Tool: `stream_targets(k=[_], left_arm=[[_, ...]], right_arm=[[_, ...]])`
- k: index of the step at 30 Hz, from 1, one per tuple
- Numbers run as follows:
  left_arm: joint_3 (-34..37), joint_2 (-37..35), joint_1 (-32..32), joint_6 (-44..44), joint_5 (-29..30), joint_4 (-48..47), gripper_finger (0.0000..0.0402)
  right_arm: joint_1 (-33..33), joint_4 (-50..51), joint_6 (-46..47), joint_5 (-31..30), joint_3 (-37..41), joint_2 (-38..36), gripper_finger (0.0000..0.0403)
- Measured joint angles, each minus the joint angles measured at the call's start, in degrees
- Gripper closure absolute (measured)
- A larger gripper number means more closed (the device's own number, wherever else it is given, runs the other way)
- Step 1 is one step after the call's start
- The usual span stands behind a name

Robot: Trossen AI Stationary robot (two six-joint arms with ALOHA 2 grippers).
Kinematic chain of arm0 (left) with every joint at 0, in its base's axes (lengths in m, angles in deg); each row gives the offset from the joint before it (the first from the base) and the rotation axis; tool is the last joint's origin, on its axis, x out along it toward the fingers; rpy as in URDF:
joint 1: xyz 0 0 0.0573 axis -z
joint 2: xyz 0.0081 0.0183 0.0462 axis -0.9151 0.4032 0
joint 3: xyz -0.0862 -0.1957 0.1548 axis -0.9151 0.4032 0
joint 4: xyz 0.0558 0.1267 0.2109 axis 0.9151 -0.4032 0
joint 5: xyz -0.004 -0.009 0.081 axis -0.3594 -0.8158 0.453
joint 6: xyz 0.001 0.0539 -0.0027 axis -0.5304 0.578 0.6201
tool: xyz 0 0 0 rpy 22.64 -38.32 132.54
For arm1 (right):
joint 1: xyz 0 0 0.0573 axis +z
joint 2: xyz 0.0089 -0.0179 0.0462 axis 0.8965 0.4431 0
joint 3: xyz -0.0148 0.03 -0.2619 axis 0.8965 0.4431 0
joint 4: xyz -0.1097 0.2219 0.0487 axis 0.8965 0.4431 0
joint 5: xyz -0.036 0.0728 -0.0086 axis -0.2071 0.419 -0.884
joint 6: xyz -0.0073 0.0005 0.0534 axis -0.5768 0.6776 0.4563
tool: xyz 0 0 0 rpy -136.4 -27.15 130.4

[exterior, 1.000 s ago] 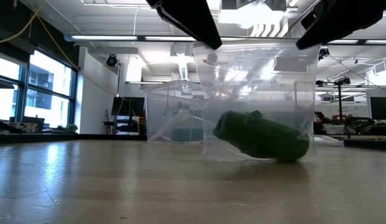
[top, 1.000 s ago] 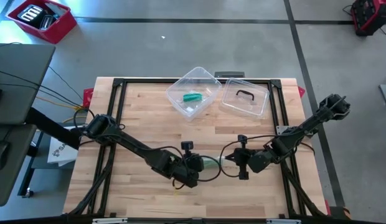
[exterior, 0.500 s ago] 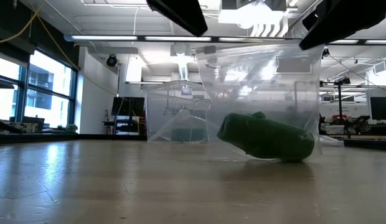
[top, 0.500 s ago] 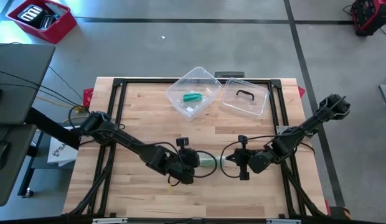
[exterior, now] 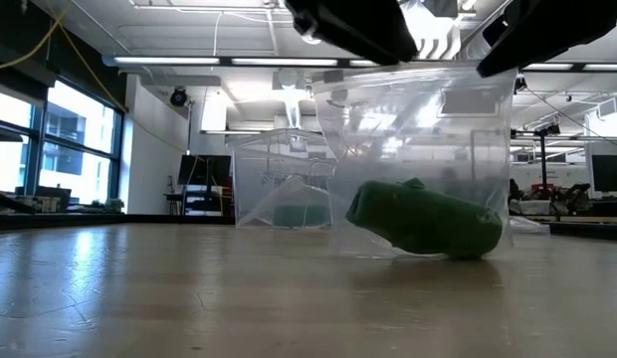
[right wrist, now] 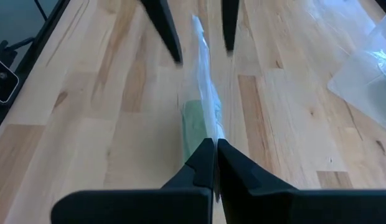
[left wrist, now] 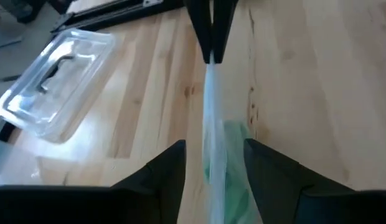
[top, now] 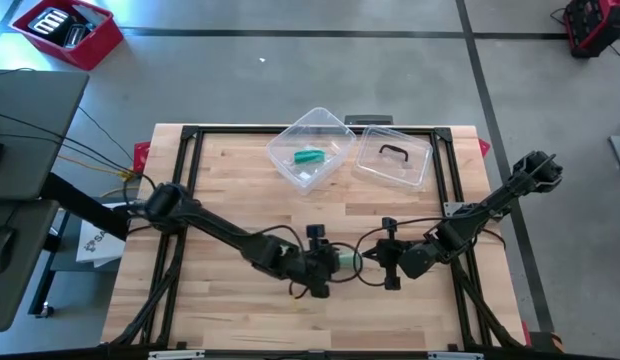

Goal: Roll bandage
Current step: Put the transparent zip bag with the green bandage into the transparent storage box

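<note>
Two grippers at mid-table, facing each other across a clear plastic bag [exterior: 418,164]. Right gripper [right wrist: 214,148]: fingers pinched shut on bag's top edge, holding it upright. Left gripper [left wrist: 211,163]: fingers partly open, one each side of bag's other end, not clamped on it. Green bandage roll [exterior: 425,221] inside bag, lying at bottom, resting on tabletop, approx. between both grippers.

Outward: both dark arms stretched toward centre, left from left side, right from right side. Clear plastic container [top: 310,149] near far edge w/ a second green roll [top: 309,157] inside; clear lid [top: 393,157] w/ dark handle just beside it, flat on wood.

Surface: light butcher-block wood table [top: 220,190], planks running lengthwise, black frame rails along edges, red clamps at far corners. Grey concrete floor around, dark tape lines across it. Red bin [top: 67,28] w/ dark items at far left on floor; grey desk edge at left w/ yellow cable.

Room in low view: large windows at left, white ceiling w/ strip lights, monitors and benches far back.
</note>
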Motion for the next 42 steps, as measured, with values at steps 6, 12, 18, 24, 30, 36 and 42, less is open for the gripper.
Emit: stream_targets(k=[6, 12, 18, 24, 30, 36, 42], left_arm=[[0.1, 1.8, -2.5, 0.4, -1.4, 0.5, 0.0271], [0.1, 1.7, -4.6, 2.1, -6.6, 1.3, 0.0343], [-1.1, 0.2, -6.5, -2.1, -5.1, -9.7, 0.0392], [-10.6, -6.5, -12.2, 1.8, 2.4, -22.9, 0.04], [-16.3, -11.0, -26.3, 19.5, 1.8, -22.7, 0.0401], [-17.0, -11.0, -40.5, 25.9, -11.7, -20.3, 0.0401], [-12.5, -7.4, -46.6, 23.5, -16.8, -21.0, 0.0401]], right_arm=[[0.0, 0.1, 0.0, 0.0, 0.0, 0.0, 0.0403], [0.0, 0.1, -1.1, 0.1, 0.0, 0.0, 0.0399], [-0.1, 3.9, -1.1, 0.5, 0.0, -5.1, 0.033], [-0.2, 7.3, -6.1, -4.4, 0.0, -14.8, 0.0257], [-2.0, 6.5, -16.6, -14.8, 0.0, -19.3, 0.0243], [-7.6, 7.8, -22.4, -15.9, 0.0, -20.3, 0.0242], [-13.3, 9.3, -27.3, -15.9, 0.0, -20.3, 0.0242]])
